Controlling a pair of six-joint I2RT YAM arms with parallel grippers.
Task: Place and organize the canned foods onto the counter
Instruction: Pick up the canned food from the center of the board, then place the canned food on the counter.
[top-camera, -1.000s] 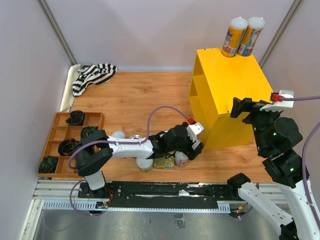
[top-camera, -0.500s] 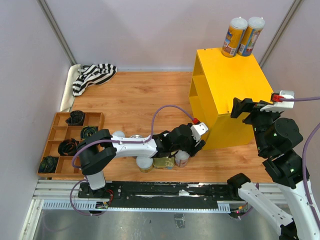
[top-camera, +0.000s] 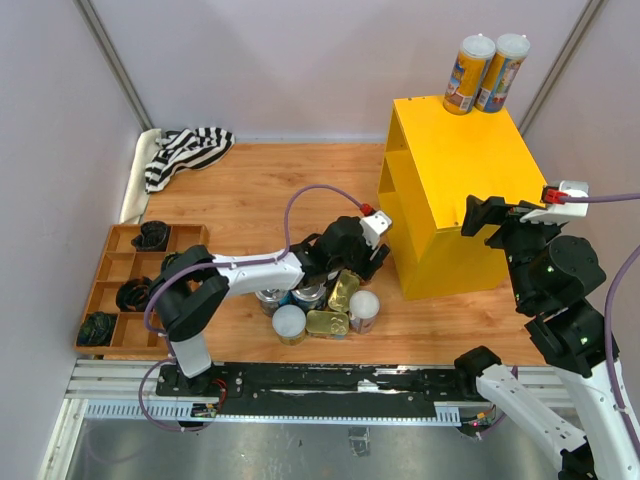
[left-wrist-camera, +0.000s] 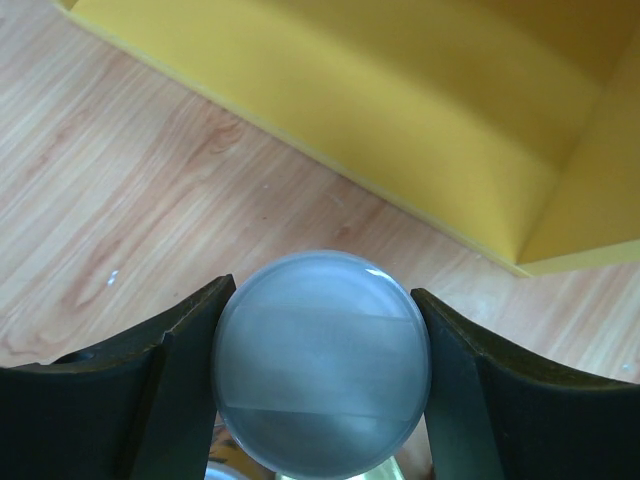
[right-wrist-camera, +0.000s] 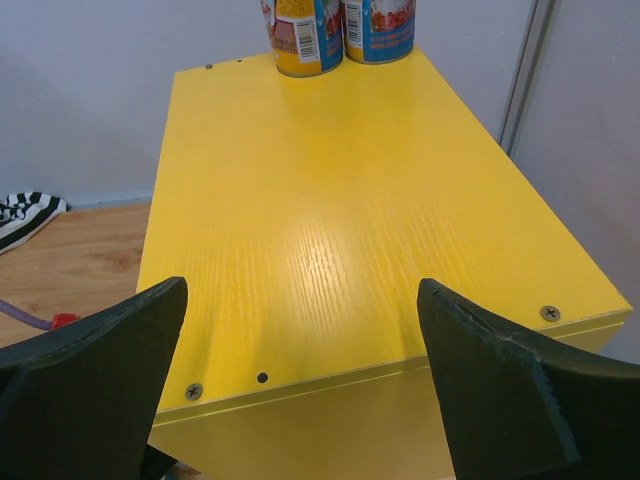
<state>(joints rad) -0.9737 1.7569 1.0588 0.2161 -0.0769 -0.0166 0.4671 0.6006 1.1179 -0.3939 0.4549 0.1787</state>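
Note:
My left gripper (top-camera: 362, 260) is shut on a white-lidded can (left-wrist-camera: 322, 360), the fingers (left-wrist-camera: 150, 400) pressed to both sides of its round lid; its body is hidden. It hovers over the wood floor just left of the yellow counter (top-camera: 455, 190), whose lower shelf opening shows in the left wrist view (left-wrist-camera: 400, 120). Several more cans lie in a pile (top-camera: 310, 308) below the left arm. Two tall white-lidded cans (top-camera: 486, 72) stand on the counter's far edge and also show in the right wrist view (right-wrist-camera: 340, 25). My right gripper (right-wrist-camera: 300, 380) is open and empty above the counter top (right-wrist-camera: 350, 200).
A brown wooden compartment tray (top-camera: 108, 268) with dark lumps sits at the left. A black-and-white striped cloth (top-camera: 185, 150) lies at the back left. Grey walls close in the back and sides. The rail with the arm bases runs along the near edge.
My left gripper has moved toward the back wall, beside the counter's left side, carrying the white-lidded can, and has uncovered the pile of cans. The right arm has not moved.

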